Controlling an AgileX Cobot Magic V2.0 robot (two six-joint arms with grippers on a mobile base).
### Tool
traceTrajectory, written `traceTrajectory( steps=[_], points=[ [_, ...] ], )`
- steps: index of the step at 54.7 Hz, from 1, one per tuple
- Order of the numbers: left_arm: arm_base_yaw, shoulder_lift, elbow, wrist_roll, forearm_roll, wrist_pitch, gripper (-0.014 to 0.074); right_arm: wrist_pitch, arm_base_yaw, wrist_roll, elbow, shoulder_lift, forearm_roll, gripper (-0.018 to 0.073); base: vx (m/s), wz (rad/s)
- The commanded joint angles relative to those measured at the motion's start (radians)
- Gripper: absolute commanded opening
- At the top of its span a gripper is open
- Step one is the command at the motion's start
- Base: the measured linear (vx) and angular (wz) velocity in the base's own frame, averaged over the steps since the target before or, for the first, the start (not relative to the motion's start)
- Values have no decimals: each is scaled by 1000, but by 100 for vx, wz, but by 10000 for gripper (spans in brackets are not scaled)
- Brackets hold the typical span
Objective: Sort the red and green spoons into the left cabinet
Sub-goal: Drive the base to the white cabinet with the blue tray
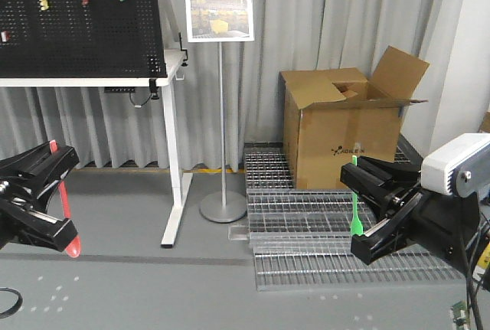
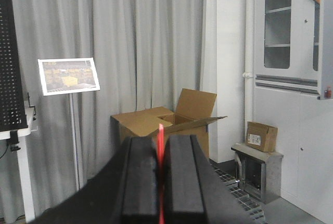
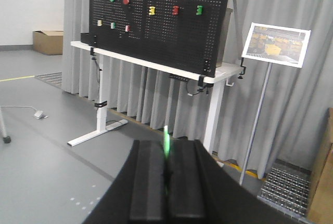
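Observation:
My left gripper [image 1: 63, 196] is shut on the red spoon [image 1: 64, 206], held upright, bowl down well above the floor; in the left wrist view its handle [image 2: 161, 146] sticks up between the closed black fingers [image 2: 140, 182]. My right gripper [image 1: 357, 207] is shut on the green spoon [image 1: 354, 211], also upright; its handle tip [image 3: 166, 143] shows between the fingers [image 3: 148, 182] in the right wrist view. The light-grey cabinet [image 2: 289, 78] with a glass-paned upper door stands at the right of the left wrist view, far from both grippers.
An open cardboard box [image 1: 344, 135] stands behind metal floor grates [image 1: 321, 223]. A sign on a pole [image 1: 220, 115] and a white desk with a black pegboard [image 1: 84, 20] stand to the left. A small box [image 2: 261, 135] sits on a low metal stand by the cabinet.

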Motion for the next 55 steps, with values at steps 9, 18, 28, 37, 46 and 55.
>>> traceTrajectory(
  steps=[9,18,28,37,46,55],
  points=[
    [-1,-22,-28,-6,-21,-66,182,-61,-1,-3,-30,-24,27,-9,57,-5],
    [-1,-22,-28,-6,-21,-66,182,-61,-1,-3,-30,-24,27,-9,56,-5],
    [-1,-22,-28,-6,-21,-66,182,-61,-1,-3,-30,-24,27,-9,55,-3],
    [-1,-22,-28,-6,-21,-66,182,-61,-1,-3,-30,-24,27,-9,52,-4],
    [-1,-22,-28,-6,-21,-66,182,-61,-1,-3,-30,-24,27,-9,48,-7],
    [-1,-22,-28,-6,-21,-66,182,-60,-1,-3,-30,-14,27,-9,41,-20]
  ],
)
